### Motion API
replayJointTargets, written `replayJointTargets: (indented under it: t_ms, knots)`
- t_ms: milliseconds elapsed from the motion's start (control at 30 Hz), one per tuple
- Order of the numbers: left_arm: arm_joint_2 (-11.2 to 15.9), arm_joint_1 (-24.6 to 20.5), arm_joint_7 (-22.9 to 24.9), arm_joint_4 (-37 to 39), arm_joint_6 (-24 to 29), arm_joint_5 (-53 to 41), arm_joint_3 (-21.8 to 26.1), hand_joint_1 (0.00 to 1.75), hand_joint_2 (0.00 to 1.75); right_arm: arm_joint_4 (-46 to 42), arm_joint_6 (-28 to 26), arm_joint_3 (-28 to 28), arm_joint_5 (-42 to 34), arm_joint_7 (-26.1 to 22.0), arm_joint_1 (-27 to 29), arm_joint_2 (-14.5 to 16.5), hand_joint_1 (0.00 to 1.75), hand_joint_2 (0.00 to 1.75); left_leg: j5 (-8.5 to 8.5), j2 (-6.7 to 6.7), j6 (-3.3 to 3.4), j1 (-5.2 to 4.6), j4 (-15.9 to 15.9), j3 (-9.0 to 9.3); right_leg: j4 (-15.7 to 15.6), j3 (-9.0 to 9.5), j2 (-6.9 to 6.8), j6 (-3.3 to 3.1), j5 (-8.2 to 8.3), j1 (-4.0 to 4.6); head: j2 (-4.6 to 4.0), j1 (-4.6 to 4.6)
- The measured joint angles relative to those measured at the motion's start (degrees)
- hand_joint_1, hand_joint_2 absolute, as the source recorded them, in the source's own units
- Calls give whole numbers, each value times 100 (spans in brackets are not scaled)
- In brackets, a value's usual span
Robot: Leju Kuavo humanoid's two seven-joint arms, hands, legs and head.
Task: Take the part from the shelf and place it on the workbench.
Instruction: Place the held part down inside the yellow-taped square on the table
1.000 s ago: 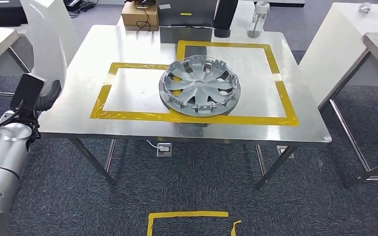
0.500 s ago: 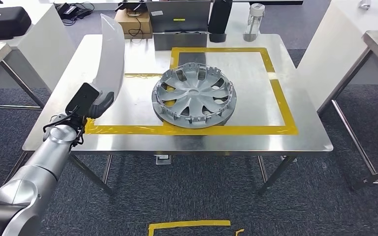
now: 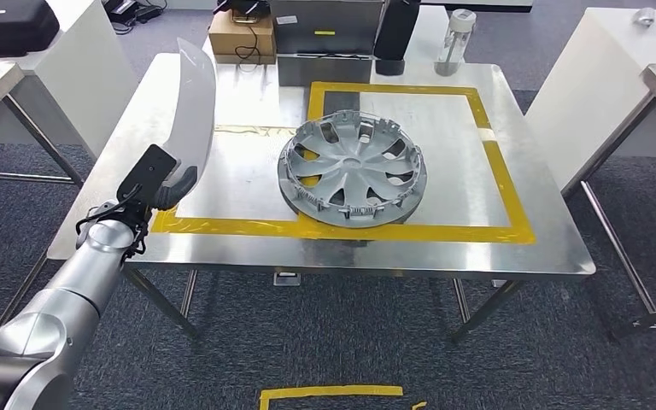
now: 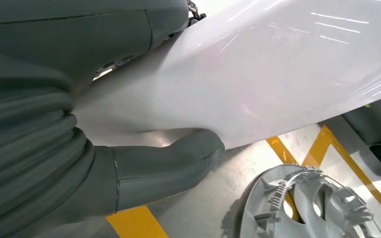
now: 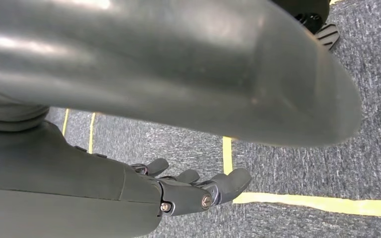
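The part is a long, curved white panel [image 3: 197, 101]. My left hand [image 3: 157, 180] grips its lower end and holds it upright over the left side of the steel workbench [image 3: 248, 162]. In the left wrist view the thumb [image 4: 168, 168] presses against the white panel [image 4: 278, 64], above the yellow tape. A silver wheel cover [image 3: 354, 171] lies in the middle of the bench inside the yellow tape outline, to the right of the panel. My right hand [image 5: 188, 191] hangs above the carpet with its fingers loosely apart and nothing in it.
A cardboard box [image 3: 241, 34], a dark metal box [image 3: 329, 38], a black container [image 3: 393, 30] and a clear bottle [image 3: 453, 34] stand along the bench's far edge. White tables flank it, the left one bearing a black case [image 3: 8, 26]. Yellow floor tape [image 3: 329, 395] lies near me.
My left arm has lifted the white panel from beside the bench's left edge to above its left side. The whole picture has shifted a little since half a second ago.
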Motion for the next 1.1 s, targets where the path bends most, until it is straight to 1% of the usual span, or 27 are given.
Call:
replayJointTargets:
  t_ms: [67, 167, 600, 1100]
  knots:
    - [33, 0, 29, 13, -2, -6, 0, 175, 175, -1, 1, 1, 9, -5, 0, 0, 0, 0, 1, 2, 2, 0, 0, 2, -1, 0, 0, 24, 1, -1, -1, 0]
    - [72, 1, 43, 27, -6, -14, 0, 175, 175, 0, 0, 3, 14, -5, 0, 1, 0, 0, 5, 3, 2, 3, -1, 7, 2, 0, 0, 36, 2, 1, -1, -1]
    - [163, 32, -8, 61, -36, -79, 0, 175, 175, -1, -19, 3, 12, 71, 1, 2, 0, 0, 20, 4, -22, 20, -27, 19, 6, -2, 0, 31, 0, 13, -1, -2]
    - [276, 40, 29, 62, 16, -41, 0, 175, 175, -1, -22, 2, -12, 63, 1, 2, 0, 0, 20, 4, -23, 20, -30, 21, 7, -2, 0, 26, -3, 14, -1, -2]
